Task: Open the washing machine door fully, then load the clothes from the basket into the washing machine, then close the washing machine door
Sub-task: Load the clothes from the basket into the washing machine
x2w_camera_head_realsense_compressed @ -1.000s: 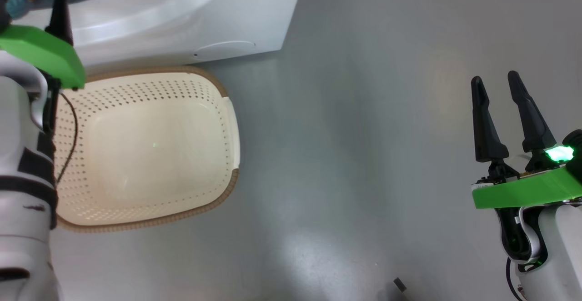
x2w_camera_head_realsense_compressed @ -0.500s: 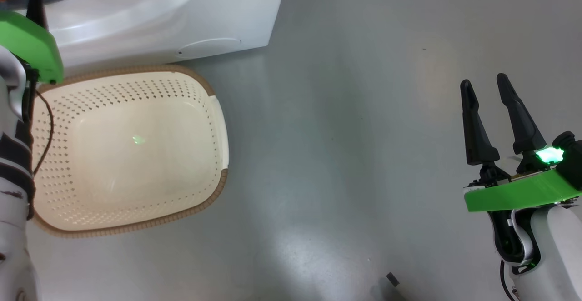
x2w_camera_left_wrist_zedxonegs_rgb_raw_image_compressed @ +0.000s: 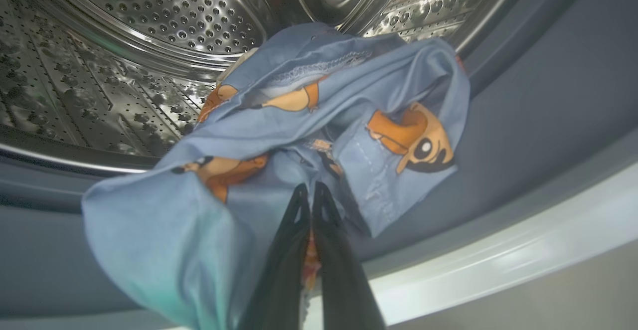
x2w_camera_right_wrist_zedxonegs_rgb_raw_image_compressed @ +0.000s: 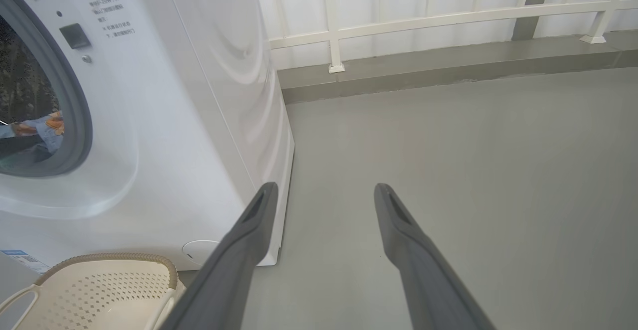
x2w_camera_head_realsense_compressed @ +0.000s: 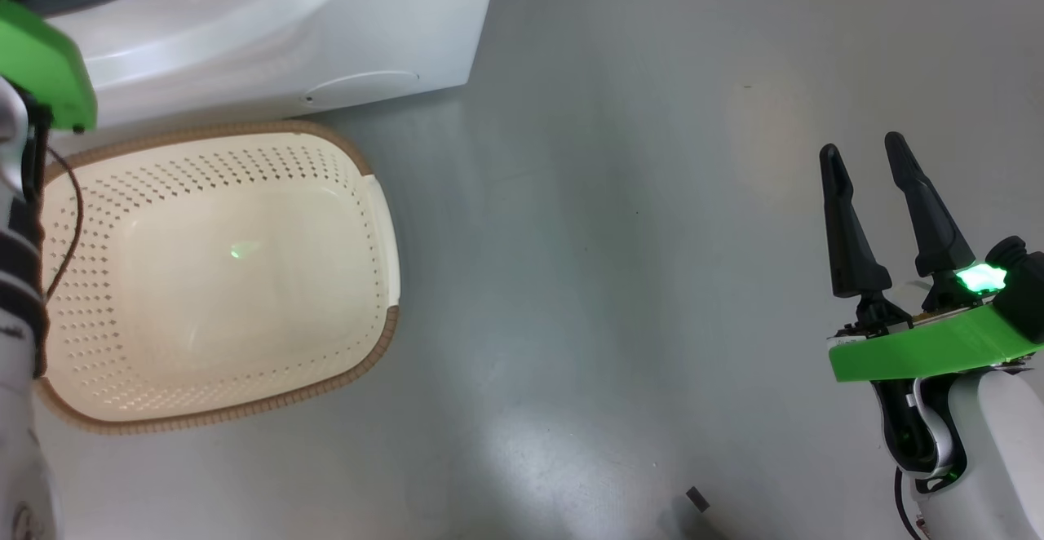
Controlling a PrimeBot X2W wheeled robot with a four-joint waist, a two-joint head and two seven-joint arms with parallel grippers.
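The left gripper (x2w_camera_left_wrist_zedxonegs_rgb_raw_image_compressed: 310, 188) is shut, tips against the clothes (x2w_camera_left_wrist_zedxonegs_rgb_raw_image_compressed: 299, 120) sagging over the seal (x2w_camera_left_wrist_zedxonegs_rgb_raw_image_compressed: 523, 120); the drum (x2w_camera_left_wrist_zedxonegs_rgb_raw_image_compressed: 149, 36) lies straight beyond. The right gripper (x2w_camera_head_realsense_compressed: 862, 144) hangs open, empty, far right.

You have nothing readable, small dark printed lines (x2w_camera_right_wrist_zedxonegs_rgb_raw_image_compressed: 105, 7) on the washing machine (x2w_camera_right_wrist_zedxonegs_rgb_raw_image_compressed: 199, 120) front, up and left of your right gripper (x2w_camera_right_wrist_zedxonegs_rgb_raw_image_compressed: 324, 193), too small to make out, blue label sticker (x2w_camera_right_wrist_zedxonegs_rgb_raw_image_compressed: 20, 259) low left of it, print blurred.

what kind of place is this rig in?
Probably a laundry corner, maybe a balcony or test bay: white front-load washing machine, cream laundry basket on bare grey floor, pale railing behind.
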